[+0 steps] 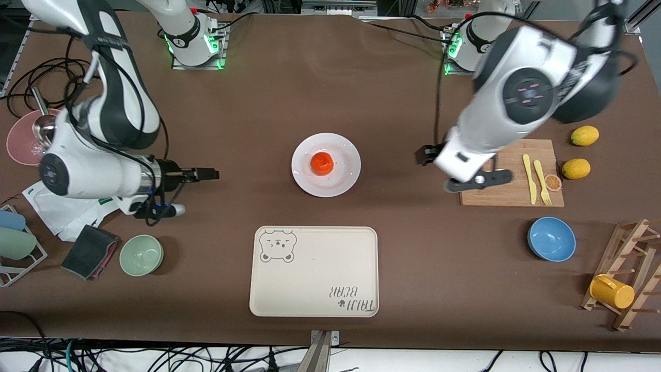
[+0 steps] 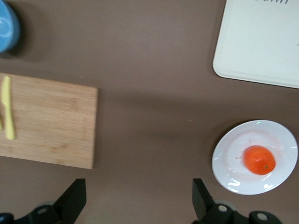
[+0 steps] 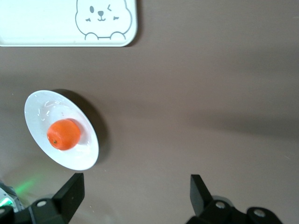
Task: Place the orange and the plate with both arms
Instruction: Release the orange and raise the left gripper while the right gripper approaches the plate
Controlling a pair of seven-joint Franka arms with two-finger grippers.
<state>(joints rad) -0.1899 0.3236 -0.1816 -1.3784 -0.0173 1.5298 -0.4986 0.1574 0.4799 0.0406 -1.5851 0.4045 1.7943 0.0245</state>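
The orange (image 1: 322, 163) lies in the middle of the white plate (image 1: 346, 178) at the table's centre. My left gripper (image 1: 459, 168) is open and empty over bare table between the plate and the wooden cutting board (image 1: 508, 181). My right gripper (image 1: 206, 174) is open and empty over bare table on the plate's side toward the right arm's end. The left wrist view shows its gripper (image 2: 139, 198), the plate (image 2: 233, 158) and the orange (image 2: 259, 160). The right wrist view shows its gripper (image 3: 136, 193), the plate (image 3: 44, 105) and the orange (image 3: 63, 134).
A cream bear-printed tray (image 1: 314, 271) lies nearer to the front camera than the plate. The board holds a yellow knife (image 1: 529, 178), a fork and an orange slice. Two lemons (image 1: 584, 135), a blue bowl (image 1: 551, 239), a green bowl (image 1: 141, 254) and a mug rack (image 1: 627, 279) stand around.
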